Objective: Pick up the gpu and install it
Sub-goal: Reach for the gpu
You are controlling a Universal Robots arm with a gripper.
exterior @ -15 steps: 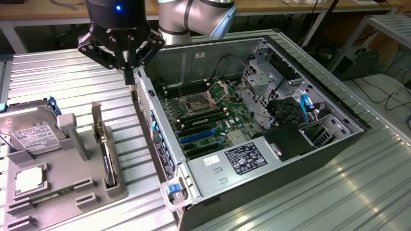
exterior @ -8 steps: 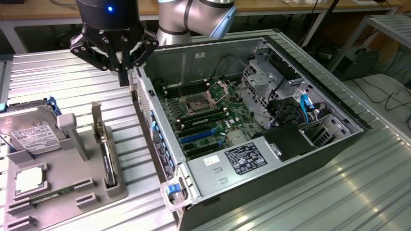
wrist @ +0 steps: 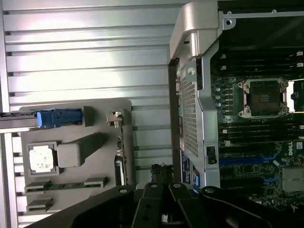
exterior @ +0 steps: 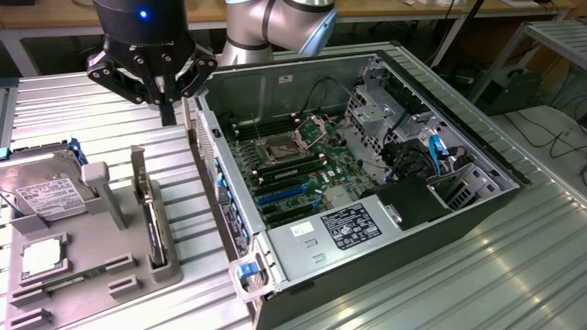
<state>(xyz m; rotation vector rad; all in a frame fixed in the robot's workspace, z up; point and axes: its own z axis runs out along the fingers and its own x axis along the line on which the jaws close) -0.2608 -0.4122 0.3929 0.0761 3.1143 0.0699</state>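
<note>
Tool [exterior: 167, 113] fingers together, nothing in them. I'm hanging above the desk [exterior: 477, 275], pointing straight down, over the gap between the fixture [exterior: 96, 240] and the case [exterior: 216, 165]. The nearest thing to me is the edge of the case, but I'm well clear of the gpu, above and a bit beyond.

gpu stands on edge in a fixture slot, on the exterior view's left of the case. Its long side runs near to far, and the bracket end looks to be the far one. My read: standing it up leaves the top edge free to pinch from above, and keeps it in the attitude it needs for a board slot. Untouched, pick not yet done.

The same fixture carries the hard drive [exterior: 41, 192] further to the exterior view's left, plus a cpu [exterior: 41, 258] and a memory stick [exterior: 69, 280] at the near end. Each has its own pocket, probably so positions repeat.

Case lies on its side, panel off, motherboard [exterior: 303, 172] facing up, which gives straight-down access. Blue slots [exterior: 275, 197] on the near-left part of the board look empty.

Risk as I judge it: thin card with a narrow grip edge, so it tilts easily if pinched off-centre.
</note>
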